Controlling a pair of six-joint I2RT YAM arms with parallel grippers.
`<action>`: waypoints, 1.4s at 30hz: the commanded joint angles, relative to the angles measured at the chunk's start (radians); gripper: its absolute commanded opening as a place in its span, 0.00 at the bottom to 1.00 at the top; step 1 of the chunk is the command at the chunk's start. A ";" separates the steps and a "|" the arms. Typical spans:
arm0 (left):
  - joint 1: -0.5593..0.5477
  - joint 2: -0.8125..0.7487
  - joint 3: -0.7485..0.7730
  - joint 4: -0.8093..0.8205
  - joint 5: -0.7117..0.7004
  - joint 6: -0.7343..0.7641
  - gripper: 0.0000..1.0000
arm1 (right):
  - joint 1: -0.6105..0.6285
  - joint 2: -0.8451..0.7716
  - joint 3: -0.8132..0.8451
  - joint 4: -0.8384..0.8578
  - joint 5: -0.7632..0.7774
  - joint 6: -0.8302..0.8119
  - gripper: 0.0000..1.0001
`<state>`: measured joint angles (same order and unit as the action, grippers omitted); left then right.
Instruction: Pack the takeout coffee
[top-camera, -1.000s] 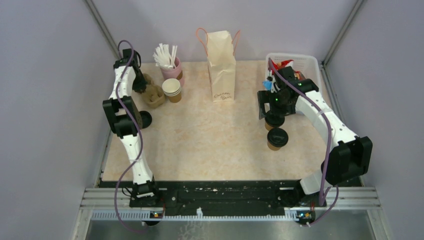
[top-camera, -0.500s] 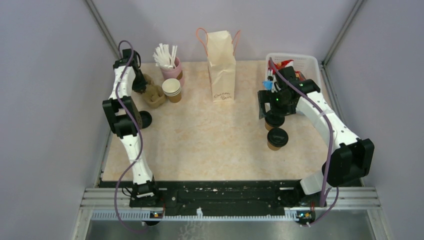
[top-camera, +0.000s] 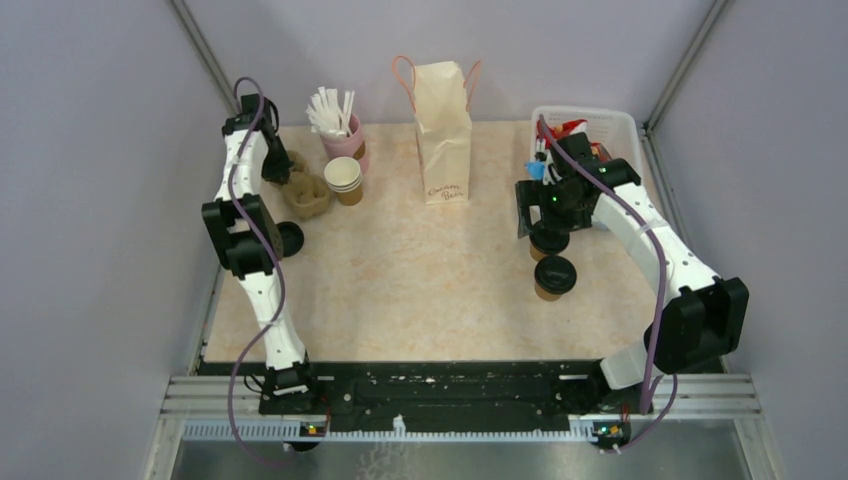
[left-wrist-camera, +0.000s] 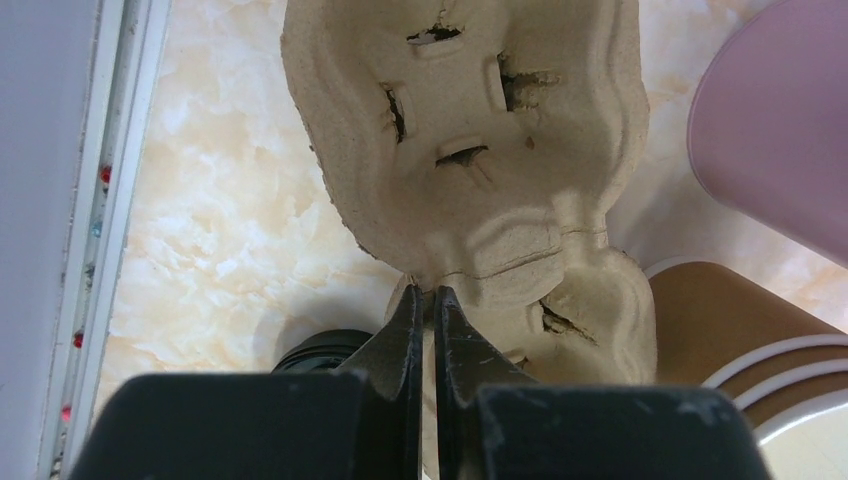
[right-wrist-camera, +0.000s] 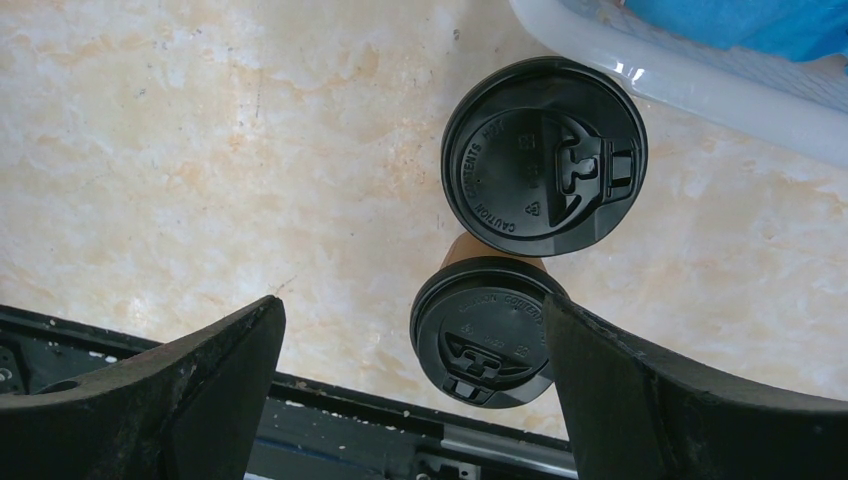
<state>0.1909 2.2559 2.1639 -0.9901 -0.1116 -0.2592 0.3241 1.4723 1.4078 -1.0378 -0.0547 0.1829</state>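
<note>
Left wrist view: left gripper (left-wrist-camera: 425, 300) is pinched almost shut on the thin rim of the pulp carrier (left-wrist-camera: 470, 130), at the waist between its two wells. The carrier lies flat on the table (left-wrist-camera: 200, 220), near the pink straw cup (left-wrist-camera: 780, 110) and the stack of lidless cups (left-wrist-camera: 740, 330) at frame right. Right wrist view: right gripper (right-wrist-camera: 410, 300) is spread wide, holds nothing and hangs over the coffee. The upper lidded cup (right-wrist-camera: 545, 155) sits just beside the white bin (right-wrist-camera: 680, 90), and the lower lidded cup (right-wrist-camera: 485, 335) is right below it in frame. Both are upright with lids on. Judged step: securing the carrier, with no cup loaded yet. The next move likely calls for lifting the carrier clear without knocking the stack, then bringing it and the cups together. Top external view adds the layout: paper bag (top-camera: 443, 135) upright at upper centre, carrier at upper left, cups at centre right, all well apart. That view hides the pinch under the arm, so only the wrist camera shows it.
</note>
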 joint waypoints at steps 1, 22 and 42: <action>0.016 -0.081 0.016 0.011 0.061 -0.013 0.00 | -0.004 -0.046 0.000 0.022 -0.008 -0.009 0.99; 0.126 -0.138 -0.146 0.130 0.377 -0.118 0.15 | -0.004 -0.047 0.000 0.022 -0.010 -0.010 0.99; -0.089 -0.386 -0.427 0.180 0.191 0.188 0.65 | -0.003 -0.045 0.001 0.021 -0.023 -0.010 0.99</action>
<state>0.2188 1.9450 1.8099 -0.8696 0.0875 -0.2489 0.3241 1.4586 1.4071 -1.0367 -0.0620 0.1825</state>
